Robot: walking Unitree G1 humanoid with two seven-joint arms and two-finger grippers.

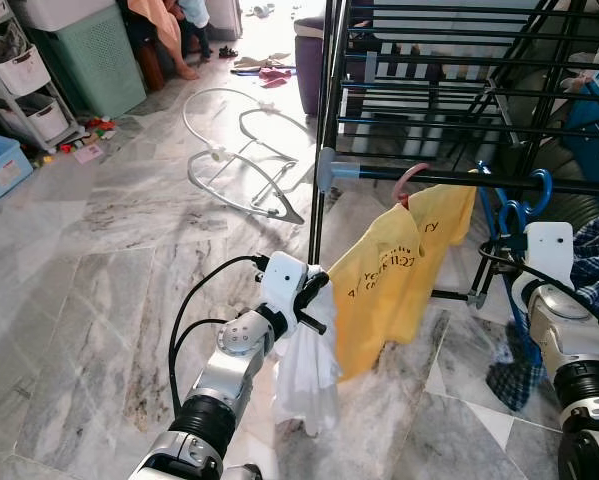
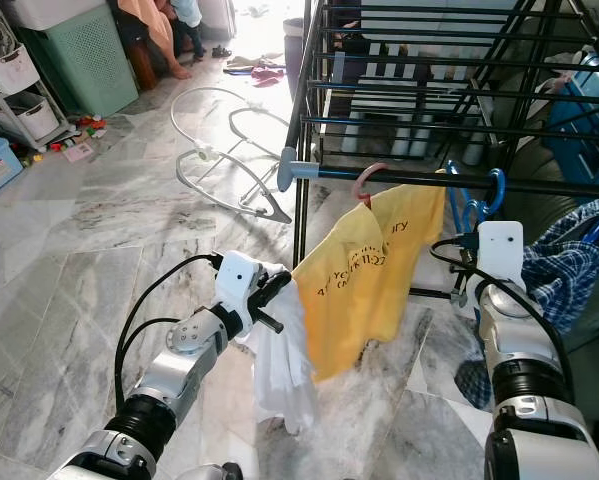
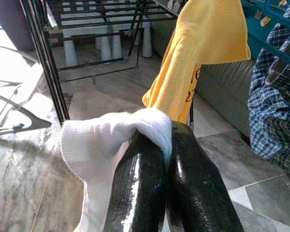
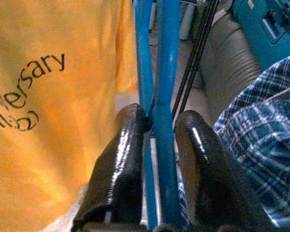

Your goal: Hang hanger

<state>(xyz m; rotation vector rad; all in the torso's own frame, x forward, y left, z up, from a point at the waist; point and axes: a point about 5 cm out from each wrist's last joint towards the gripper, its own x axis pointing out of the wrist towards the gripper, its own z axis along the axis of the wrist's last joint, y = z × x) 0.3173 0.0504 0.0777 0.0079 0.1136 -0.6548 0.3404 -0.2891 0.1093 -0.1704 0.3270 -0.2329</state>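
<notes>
Looking half done: blue hanger (image 4: 160, 96) hooked over rack rail (image 1: 579, 186) on right, right gripper (image 4: 157, 145) pinching its stem. Left gripper (image 3: 166, 159) clamps white cloth (image 1: 304, 375), unhung.

A black drying rack (image 1: 449, 180) carries a yellow shirt (image 1: 399, 270) on its rail.

rail (image 1: 459, 180): yellow shirt (image 1: 399, 270) blocks mid | floor (image 1: 109, 260) left open | rocker frame (image 1: 239, 160) beyond
</notes>
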